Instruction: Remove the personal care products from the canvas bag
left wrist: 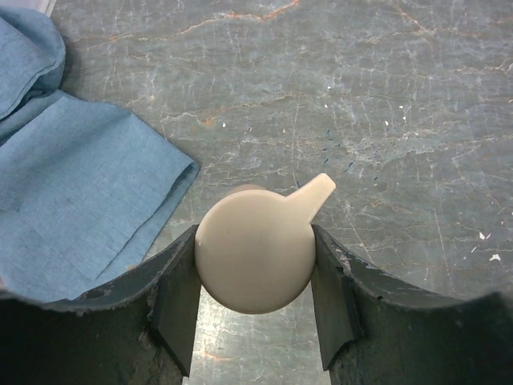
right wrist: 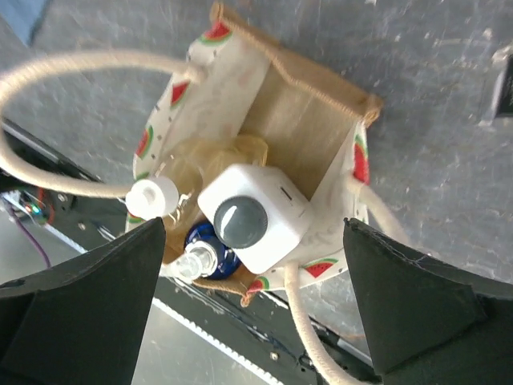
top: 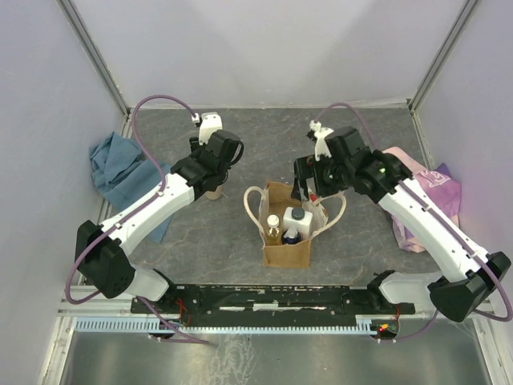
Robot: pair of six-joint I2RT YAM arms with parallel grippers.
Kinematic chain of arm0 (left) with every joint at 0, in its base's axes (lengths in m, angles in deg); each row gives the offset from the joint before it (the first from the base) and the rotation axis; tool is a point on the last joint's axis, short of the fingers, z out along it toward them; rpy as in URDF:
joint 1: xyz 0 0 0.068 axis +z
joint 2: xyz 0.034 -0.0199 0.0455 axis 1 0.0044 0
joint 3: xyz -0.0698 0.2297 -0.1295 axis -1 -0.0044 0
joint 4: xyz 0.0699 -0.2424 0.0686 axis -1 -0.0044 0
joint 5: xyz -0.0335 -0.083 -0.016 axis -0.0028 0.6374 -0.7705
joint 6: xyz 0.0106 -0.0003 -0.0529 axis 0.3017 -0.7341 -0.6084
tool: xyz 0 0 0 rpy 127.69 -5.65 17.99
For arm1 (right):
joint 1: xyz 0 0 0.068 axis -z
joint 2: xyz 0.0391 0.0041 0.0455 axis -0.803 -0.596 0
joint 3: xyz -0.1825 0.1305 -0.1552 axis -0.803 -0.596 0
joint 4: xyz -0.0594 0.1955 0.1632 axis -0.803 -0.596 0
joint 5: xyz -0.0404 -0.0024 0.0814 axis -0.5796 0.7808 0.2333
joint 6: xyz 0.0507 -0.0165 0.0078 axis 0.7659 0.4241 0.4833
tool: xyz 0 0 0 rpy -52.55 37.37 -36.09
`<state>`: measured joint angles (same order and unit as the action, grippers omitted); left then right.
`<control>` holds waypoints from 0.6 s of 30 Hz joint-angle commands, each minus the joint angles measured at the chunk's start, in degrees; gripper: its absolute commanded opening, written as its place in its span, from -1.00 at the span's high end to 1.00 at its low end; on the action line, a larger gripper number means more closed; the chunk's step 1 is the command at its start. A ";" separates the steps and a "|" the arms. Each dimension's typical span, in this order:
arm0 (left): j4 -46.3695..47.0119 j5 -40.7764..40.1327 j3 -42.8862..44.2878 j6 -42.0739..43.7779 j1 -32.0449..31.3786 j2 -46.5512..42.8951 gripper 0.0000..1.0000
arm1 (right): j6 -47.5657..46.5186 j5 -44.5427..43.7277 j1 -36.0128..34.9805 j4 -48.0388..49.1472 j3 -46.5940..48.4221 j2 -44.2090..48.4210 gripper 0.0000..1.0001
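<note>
The canvas bag [top: 286,253] stands open on the table, between the two arms. Inside it, the right wrist view looks down on a white squarish bottle [right wrist: 264,220] with a dark cap, a dark blue bottle [right wrist: 215,247] and an amber bottle [right wrist: 152,195] with a white cap. My right gripper [right wrist: 252,297] hangs open just above the bag [right wrist: 309,132], a finger on either side of the white bottle [top: 296,218]. To the left of the bag, my left gripper [left wrist: 255,281] is shut on the cream cap of the tall beige bottle [left wrist: 255,257], which stands upright [top: 213,193].
A crumpled blue cloth [top: 120,172] lies at the left, close beside the beige bottle [left wrist: 72,192]. A pink-purple floral cloth [top: 425,188] lies at the right under the right arm. The bag's cream loop handles [right wrist: 72,68] stick out on both sides.
</note>
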<state>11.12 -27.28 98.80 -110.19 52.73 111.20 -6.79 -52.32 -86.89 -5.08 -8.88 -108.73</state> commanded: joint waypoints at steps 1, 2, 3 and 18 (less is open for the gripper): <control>9.84 -3.19 1.00 -0.75 0.01 -1.41 0.24 | -1.87 -0.66 -4.40 -0.24 -4.50 1.45 -0.99; 10.03 -3.05 0.73 -0.63 0.03 -1.40 0.24 | -2.86 -0.57 -5.53 0.15 -5.65 1.34 -0.99; 10.06 -2.92 0.53 -0.58 0.09 -1.46 0.24 | -3.99 -1.25 -6.67 0.40 -6.81 1.17 -0.98; 4.07 1.05 4.58 -3.12 0.15 -3.08 -0.89 | -10.05 -7.63 -9.94 11.47 -17.52 -3.20 -0.94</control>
<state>15.22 -26.08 98.43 -110.72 52.76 111.07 -14.48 -56.95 -96.44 1.07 -26.02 -111.87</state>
